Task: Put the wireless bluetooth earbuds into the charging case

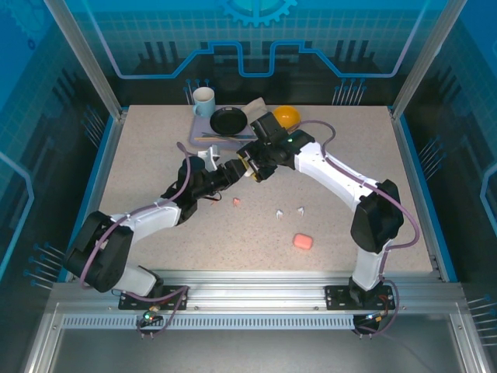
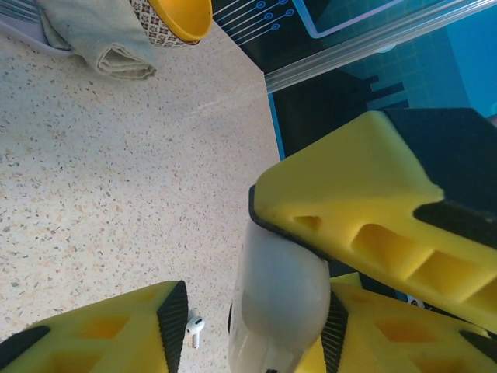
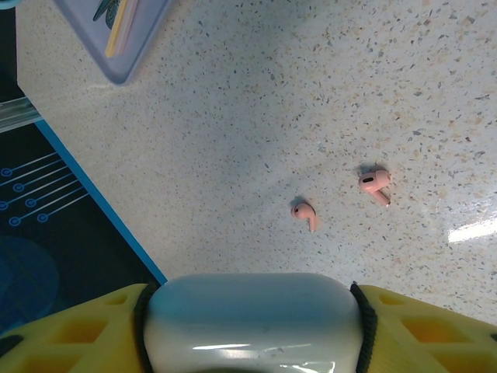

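My right gripper (image 3: 252, 330) is shut on a white charging case (image 3: 252, 318), one pad on each end, held above the table. In the left wrist view the same case (image 2: 279, 295) stands between my left gripper's (image 2: 252, 332) jaws. Its right pad touches the case. Its left pad (image 2: 172, 326) is still a gap away, so this gripper is open. Both grippers meet at mid-table (image 1: 242, 169). Two salmon-pink earbuds (image 3: 304, 213) (image 3: 375, 183) lie on the table below. Two white earbuds (image 1: 278, 212) (image 1: 300, 209) lie nearer the front, and one white earbud (image 2: 194, 329) shows through the jaw gap.
A salmon-pink case (image 1: 303, 242) lies near the front right. At the back, a lavender tray (image 1: 203, 130) carries a mug (image 1: 203, 101) and a black bowl (image 1: 228, 120). A cloth (image 1: 256, 105) and a yellow bowl (image 1: 286, 116) sit beside it. Glass walls ring the table.
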